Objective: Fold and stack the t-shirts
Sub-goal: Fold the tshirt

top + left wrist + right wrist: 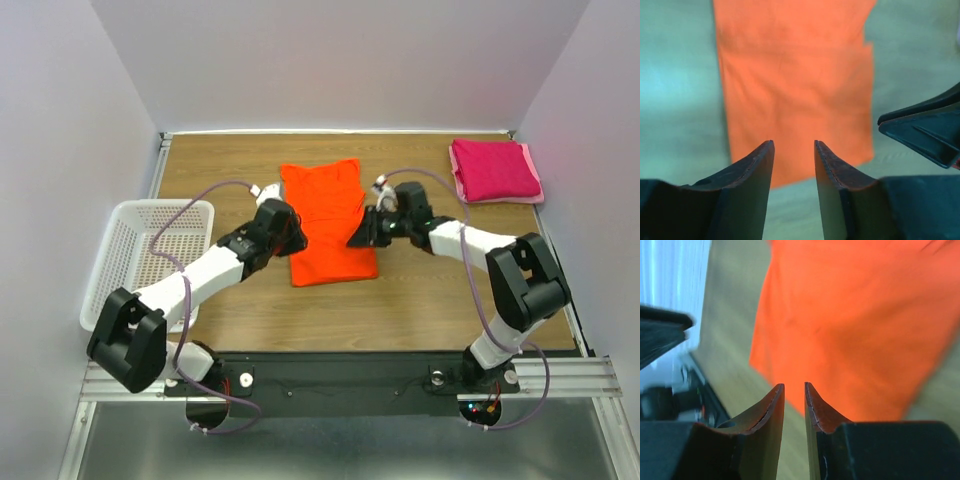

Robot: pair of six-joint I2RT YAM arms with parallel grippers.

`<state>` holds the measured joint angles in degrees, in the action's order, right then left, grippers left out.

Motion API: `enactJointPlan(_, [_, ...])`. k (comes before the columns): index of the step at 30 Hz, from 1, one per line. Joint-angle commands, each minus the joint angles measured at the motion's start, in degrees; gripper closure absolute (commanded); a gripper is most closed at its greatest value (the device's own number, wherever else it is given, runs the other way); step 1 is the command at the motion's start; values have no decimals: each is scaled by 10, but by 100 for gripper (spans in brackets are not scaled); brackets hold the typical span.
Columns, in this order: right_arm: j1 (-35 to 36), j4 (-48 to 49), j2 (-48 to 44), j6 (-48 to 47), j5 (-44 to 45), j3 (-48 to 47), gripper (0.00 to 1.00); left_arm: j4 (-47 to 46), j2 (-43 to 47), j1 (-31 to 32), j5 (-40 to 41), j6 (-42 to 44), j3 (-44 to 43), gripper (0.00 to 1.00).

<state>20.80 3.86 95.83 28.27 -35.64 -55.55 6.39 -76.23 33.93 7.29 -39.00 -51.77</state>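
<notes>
Top view, left to right. White lattice basket sat at the left edge of the surface. A loop of the left arm's cable crossed above it. Both shirts lay on the surface outside it.

Left arm reached in over the surface, with the left jaws at the left edge of the orange shirt. That shirt lay flat mid-surface as a long folded panel, its narrow end toward the arms. Right arm reached in from the other side, with the right jaws at the shirt's right edge. Pink shirt lay folded in the far right corner, well apart from the orange one, a paler pink edge showing along its left and near sides.

The top view did not resolve the gap of either jaws; the wrist views did.

Left wrist view: left jaws stood parted by a clear gap with nothing between them, above the orange shirt and not touching it. A dark finger of the right arm showed at the right edge of the frame.

Right wrist view, blurred: right jaws were parted by a narrow slit, nothing gripped, orange shirt below and beyond them. A dark part at the left edge could not be identified. The pink shirt and basket appeared clearly only in the top view.
</notes>
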Motion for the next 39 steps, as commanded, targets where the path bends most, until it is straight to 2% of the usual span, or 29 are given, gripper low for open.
enactJointPlan(1, [91, -1, -15, -8, -51, 37, 74, 23, 16, 13, -15, -33, 73, 60])
enactJointPlan(6, [122, 82, 6, 11, -70, 54, 80, 8, -6, 32, -16, -30, 98, 71])
enactJointPlan(8, [124, 108, 26, 23, -92, 52, 81, 9, -9, 32, -9, -30, 99, 72])
enactJointPlan(12, [128, 186, 65, 42, -129, 50, 82, 9, 1, 33, -2, -34, 108, 73])
enactJointPlan(15, [130, 223, 125, 34, -154, 61, 87, 15, 11, 33, -1, -41, 115, 73])
enactJointPlan(20, [130, 231, 176, 8, -141, 91, 89, 36, 27, 33, 17, -48, 120, 72])
enactJointPlan(25, [130, 222, 155, 13, -124, 99, 90, 58, 45, 34, 38, -52, 123, 67])
enactJointPlan(28, [130, 144, 91, -6, -102, 59, 86, 63, 49, 34, 40, -54, 128, 59])
enactJointPlan(29, [130, 109, 58, -11, -85, 49, 85, 64, 49, 34, 40, -54, 129, 52])
enactJointPlan(32, [129, 64, 11, -23, -30, 27, 71, 64, 46, 35, 38, -52, 134, 43])
enactJointPlan(33, [127, 32, -13, -26, -13, 25, 63, 64, 39, 36, 37, -50, 135, 40])
enactJointPlan(36, [121, -7, -48, -26, 48, 26, 50, 64, 24, 37, 34, -41, 132, 37])
enactJointPlan(39, [113, -53, -97, -9, 127, 45, 34, 62, 10, 38, 38, -35, 128, 37])
